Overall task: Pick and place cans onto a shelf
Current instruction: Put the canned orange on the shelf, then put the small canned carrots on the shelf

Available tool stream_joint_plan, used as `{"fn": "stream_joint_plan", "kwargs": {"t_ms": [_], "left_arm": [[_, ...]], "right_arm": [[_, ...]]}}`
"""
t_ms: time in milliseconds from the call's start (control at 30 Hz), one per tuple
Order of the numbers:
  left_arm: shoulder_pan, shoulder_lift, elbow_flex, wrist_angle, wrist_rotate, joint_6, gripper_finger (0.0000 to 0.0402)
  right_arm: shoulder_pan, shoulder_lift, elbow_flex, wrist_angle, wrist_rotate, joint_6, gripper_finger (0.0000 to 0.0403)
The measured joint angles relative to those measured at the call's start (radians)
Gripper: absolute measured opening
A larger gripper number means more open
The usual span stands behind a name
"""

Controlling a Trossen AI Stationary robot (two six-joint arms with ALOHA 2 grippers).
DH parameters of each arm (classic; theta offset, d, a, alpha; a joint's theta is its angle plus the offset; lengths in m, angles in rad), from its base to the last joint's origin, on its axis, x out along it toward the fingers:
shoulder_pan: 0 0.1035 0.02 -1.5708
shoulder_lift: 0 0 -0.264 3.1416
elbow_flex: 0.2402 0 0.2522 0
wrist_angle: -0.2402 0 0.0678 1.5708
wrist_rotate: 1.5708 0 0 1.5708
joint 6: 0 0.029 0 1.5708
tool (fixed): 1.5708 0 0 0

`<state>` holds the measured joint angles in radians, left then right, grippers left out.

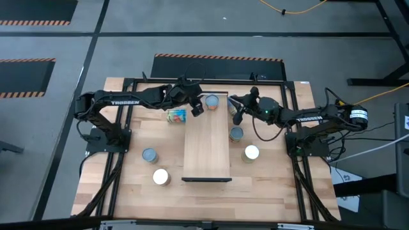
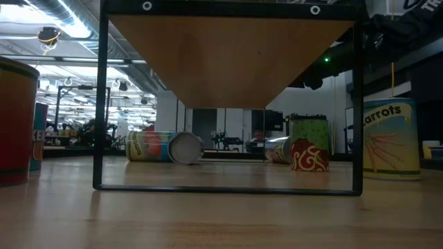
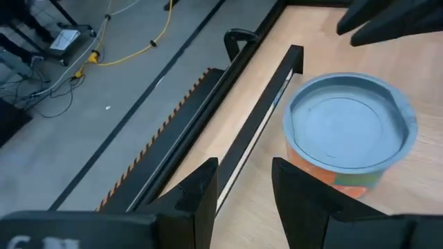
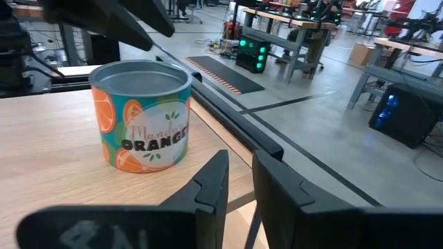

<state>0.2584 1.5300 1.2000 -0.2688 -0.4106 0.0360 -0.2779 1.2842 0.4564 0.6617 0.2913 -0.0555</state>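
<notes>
A can with an orange-fruit label and a grey top (image 1: pixel 211 101) stands upright on the far end of the light-wood shelf (image 1: pixel 206 150). It also shows in the left wrist view (image 3: pixel 349 131) and the right wrist view (image 4: pixel 142 114). My left gripper (image 1: pixel 197 107) (image 3: pixel 243 183) is open and empty, just left of this can and above the shelf's left edge. My right gripper (image 1: pixel 238 115) (image 4: pixel 240 173) is empty, its fingers a narrow gap apart, just off the shelf's right side near the can. One can (image 1: pixel 176 115) lies on its side on the table left of the shelf.
Upright cans stand on the table: a grey-topped one (image 1: pixel 236 133) and a white-topped one (image 1: pixel 251 153) right of the shelf, and a grey-topped one (image 1: pixel 149 155) and a white-topped one (image 1: pixel 160 177) to its left. The shelf stands raised on a black frame (image 2: pixel 100 104).
</notes>
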Motion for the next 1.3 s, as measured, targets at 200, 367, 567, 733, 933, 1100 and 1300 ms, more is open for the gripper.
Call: {"fn": "stream_joint_plan", "kwargs": {"t_ms": [200, 367, 567, 733, 933, 1100, 1300], "left_arm": [[0.000, 0.077, 0.000, 0.025, 0.010, -0.005, 0.0129], [-0.010, 0.139, 0.000, 0.107, 0.045, 0.000, 0.0129], [-0.016, 0.151, 0.000, 0.115, 0.014, 0.001, 0.0129], [-0.016, 0.133, 0.000, 0.112, 0.001, 0.002, 0.0129], [-0.026, 0.063, 0.000, 0.056, 0.001, 0.003, 0.0129], [-0.058, -0.034, 0.000, -0.057, 0.000, 0.003, 0.0129], [-0.126, -0.175, 0.000, -0.338, 0.009, -0.018, 0.0129]], "right_arm": [[0.000, 0.007, -0.001, 0.010, -0.059, 0.001, 0.0072], [-0.001, 0.025, -0.001, 0.016, -0.058, 0.002, 0.0072], [-0.001, 0.039, -0.001, 0.016, -0.058, 0.002, 0.0072], [-0.001, 0.040, -0.001, 0.016, -0.059, 0.000, 0.0072], [-0.001, 0.027, -0.001, 0.007, -0.059, -0.006, 0.0072], [-0.001, -0.027, -0.001, -0.014, -0.059, -0.034, 0.0072], [0.000, -0.125, -0.001, -0.099, -0.060, -0.029, 0.0072]]}}
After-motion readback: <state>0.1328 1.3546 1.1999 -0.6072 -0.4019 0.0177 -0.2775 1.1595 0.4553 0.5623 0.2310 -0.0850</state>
